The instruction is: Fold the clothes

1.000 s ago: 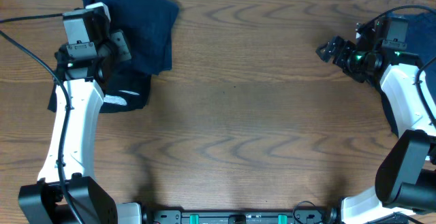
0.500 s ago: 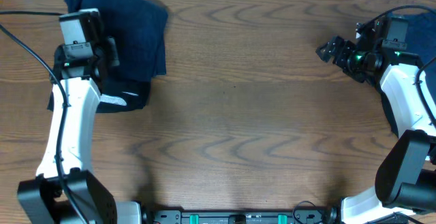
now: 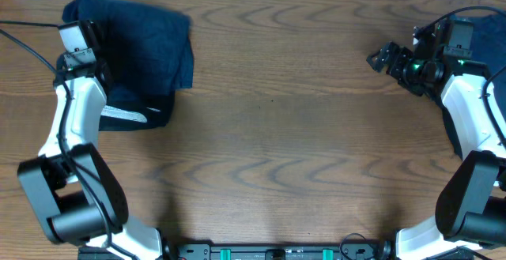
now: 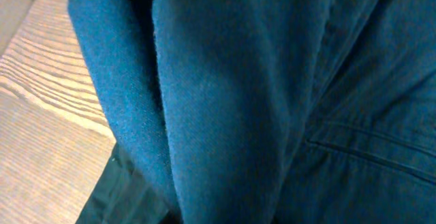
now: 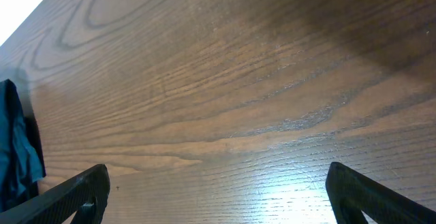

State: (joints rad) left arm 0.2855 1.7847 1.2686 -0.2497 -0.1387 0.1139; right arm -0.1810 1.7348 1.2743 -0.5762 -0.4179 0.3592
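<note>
Navy garment lies crumpled at the table's far left corner, overlapping a black garment that pokes out from under its near edge. The black piece carries a whitish-grey band along its left side, beside my left arm. In the left wrist view, navy folds fill almost the whole frame, with a stitched seam at lower right, a sliver of black cloth at the bottom and bare wood at the left. My left gripper is at the navy garment's left edge, clenched on that cloth; its fingers are buried in the folds and I cannot see them directly. My right gripper is well apart from both garments, at the far right of the table, pointing left. It is released: the right wrist view shows its fingers spread wide over bare wood, touching nothing.
</note>
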